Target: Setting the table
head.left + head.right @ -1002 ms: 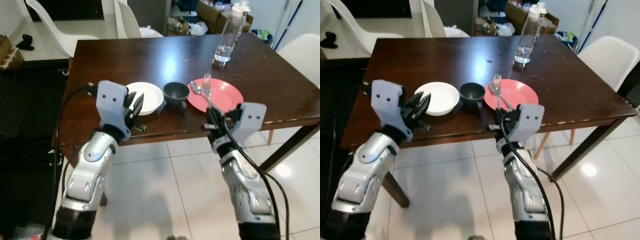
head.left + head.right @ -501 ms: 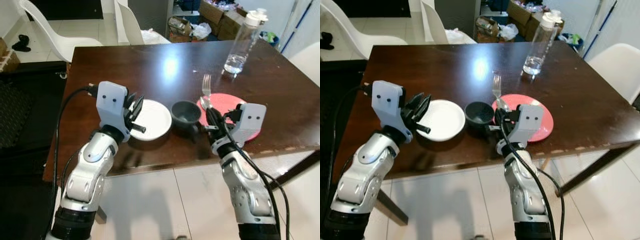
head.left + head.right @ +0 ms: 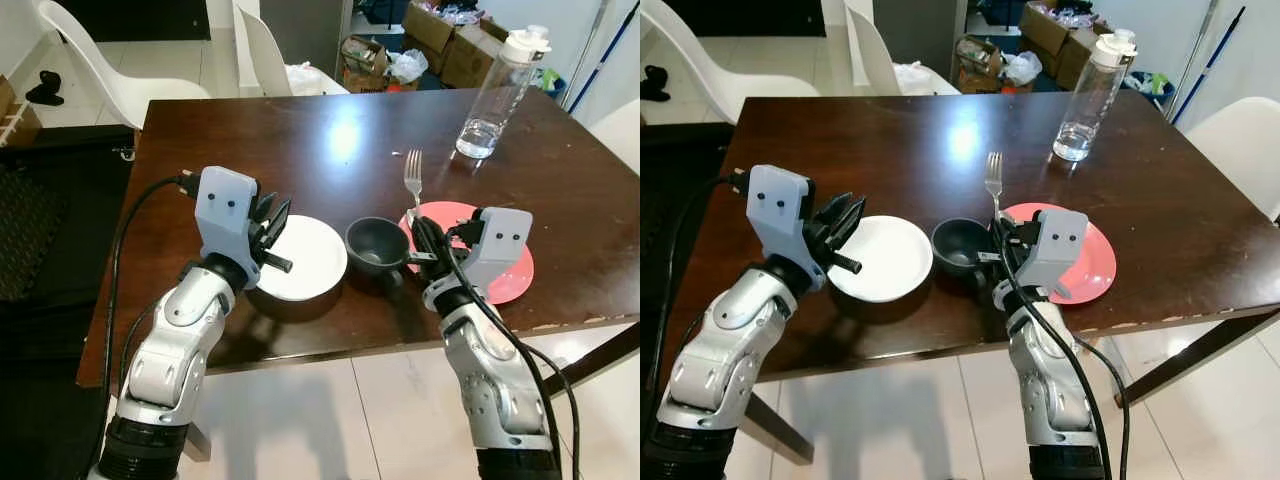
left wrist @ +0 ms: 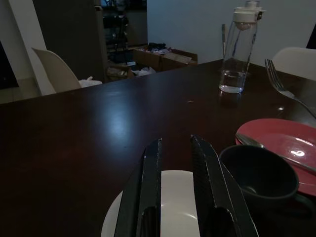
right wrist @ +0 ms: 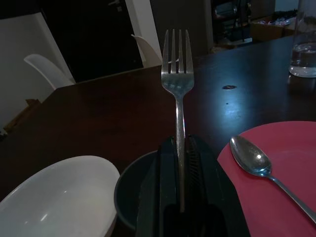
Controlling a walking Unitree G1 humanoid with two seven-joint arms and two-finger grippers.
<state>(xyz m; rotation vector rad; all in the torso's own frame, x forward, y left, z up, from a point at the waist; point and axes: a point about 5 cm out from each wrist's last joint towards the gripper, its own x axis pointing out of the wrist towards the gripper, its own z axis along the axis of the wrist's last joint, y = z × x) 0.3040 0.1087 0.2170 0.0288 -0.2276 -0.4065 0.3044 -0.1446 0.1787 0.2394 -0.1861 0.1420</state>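
The right gripper [image 5: 180, 197] has its jaws clamped on the handle of a fork [image 5: 177, 84], held tines-up beside the dark bowl [image 3: 377, 244] near the desk's [image 3: 300, 130] front edge, so the step in hand looks like placing cutlery. The next move probably calls for laying the fork flat beside the red plate [image 3: 500, 280], where a spoon [image 5: 256, 165] already lies. The left gripper [image 4: 175, 192] hovers over the white bowl [image 3: 305, 265], jaws slightly parted and empty; no writing is readable, even on the water bottle [image 3: 495, 95].

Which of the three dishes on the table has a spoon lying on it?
The red plate, to the right of the dark bowl; the spoon rests on it. The white bowl holds nothing.
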